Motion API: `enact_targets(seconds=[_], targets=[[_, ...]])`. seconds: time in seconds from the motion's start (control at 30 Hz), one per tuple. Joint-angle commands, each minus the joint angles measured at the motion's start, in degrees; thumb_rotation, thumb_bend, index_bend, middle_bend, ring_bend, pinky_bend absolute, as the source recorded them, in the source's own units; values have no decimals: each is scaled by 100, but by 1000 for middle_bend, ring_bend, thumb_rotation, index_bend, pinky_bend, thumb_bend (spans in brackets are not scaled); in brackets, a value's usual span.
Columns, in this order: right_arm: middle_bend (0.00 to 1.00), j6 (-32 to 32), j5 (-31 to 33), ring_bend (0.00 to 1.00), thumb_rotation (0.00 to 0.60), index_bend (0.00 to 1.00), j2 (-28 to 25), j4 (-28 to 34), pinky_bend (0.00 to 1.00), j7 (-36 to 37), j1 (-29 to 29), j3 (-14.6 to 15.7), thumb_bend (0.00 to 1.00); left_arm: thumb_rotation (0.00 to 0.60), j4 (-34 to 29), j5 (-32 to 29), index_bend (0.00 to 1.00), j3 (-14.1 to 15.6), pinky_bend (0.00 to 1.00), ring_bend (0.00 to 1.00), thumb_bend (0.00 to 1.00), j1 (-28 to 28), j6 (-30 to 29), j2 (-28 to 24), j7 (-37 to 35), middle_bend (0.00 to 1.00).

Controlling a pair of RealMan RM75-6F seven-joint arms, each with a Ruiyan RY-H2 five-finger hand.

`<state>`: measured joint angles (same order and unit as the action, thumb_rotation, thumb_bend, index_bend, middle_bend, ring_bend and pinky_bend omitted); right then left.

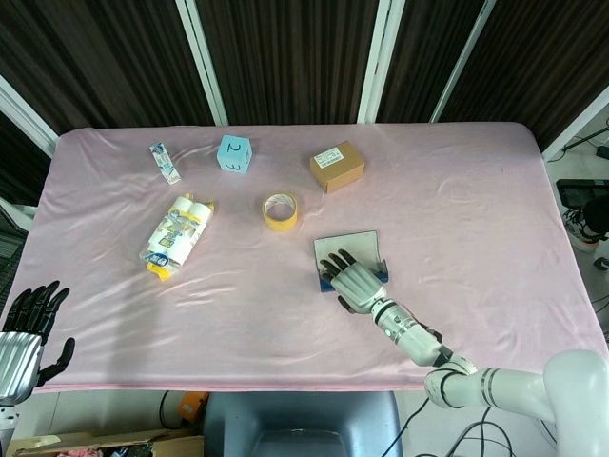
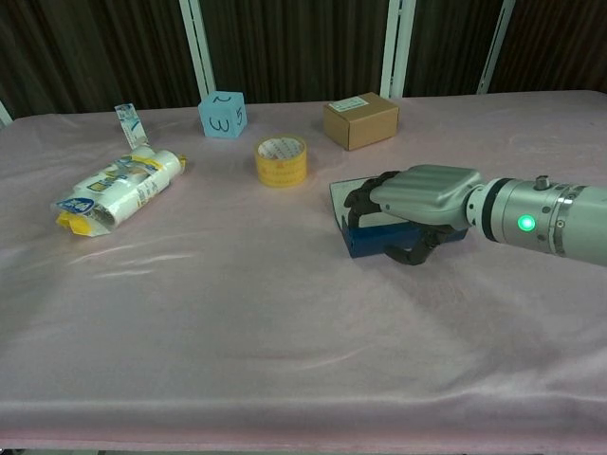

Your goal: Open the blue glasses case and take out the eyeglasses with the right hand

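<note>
Right now we've got the right hand (image 2: 417, 204) lying over the blue glasses case (image 2: 372, 237), fingers curled down into the open tray w/ dark fingertips (image 2: 358, 196) near its left end. Whether it's actually pinching the eyeglasses we can't tell; they're hidden under the palm in both views. The case sits mid-table, a bit right of centre, nearer to us than the yellow tape roll (image 2: 282, 160) and the brown box (image 2: 360, 119). Its grey-lined lid (image 1: 346, 244) stands up on the far side, so the opening part looks done.

Handling, as we judge it: the case is a stiff, light box on a pink cloth (image 2: 237, 313), so it'll prob. skid or turn if we push sideways, esp. w/ nothing bracing it. The eyeglasses should be light, thin and fragile, w/ slick lenses. We'd take them at the bridge or a temple arm, pinch gently, lift straight up, no squeezing the lenses.

The left hand (image 1: 21, 335) hangs off the near-left table edge, fingers spread, holding nothing, well apart from the case. The pack of white rolls, blue cube (image 2: 223, 114) and small tube (image 2: 127, 124) sit far left, out of the way.
</note>
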<state>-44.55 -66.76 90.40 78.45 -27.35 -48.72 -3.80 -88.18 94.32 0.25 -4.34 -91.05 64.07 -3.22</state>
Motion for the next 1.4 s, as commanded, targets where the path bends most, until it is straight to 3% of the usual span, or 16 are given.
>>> enact_targets(seconds=[0.03,0.43,0.8,1.07,1.4], targets=[[184,28,-106,0,600,382,-92,226,0,57,41,115,628,600,0,-5,0,-3,35,0,425,1,1,1,5,0],[184,-352,-1128,0,600,382,-1039,1245,0,336,549,939,628,600,-32,37,0,14,38,0,424,5,2,18,89,0],[184,-1147,-1980,0,600,382,-1624,1109,0,725,1245,1509,628,600,-59,65,0,31,42,0,424,-8,40,43,183,0],[184,-1313,-2069,0,600,382,-1613,491,0,1050,1549,1508,628,600,-84,65,0,33,43,0,425,-18,68,62,242,0],[183,-1245,-1848,0,600,376,-1420,-137,0,1261,1647,1139,628,600,-87,22,0,11,44,0,425,-29,89,61,229,0]])
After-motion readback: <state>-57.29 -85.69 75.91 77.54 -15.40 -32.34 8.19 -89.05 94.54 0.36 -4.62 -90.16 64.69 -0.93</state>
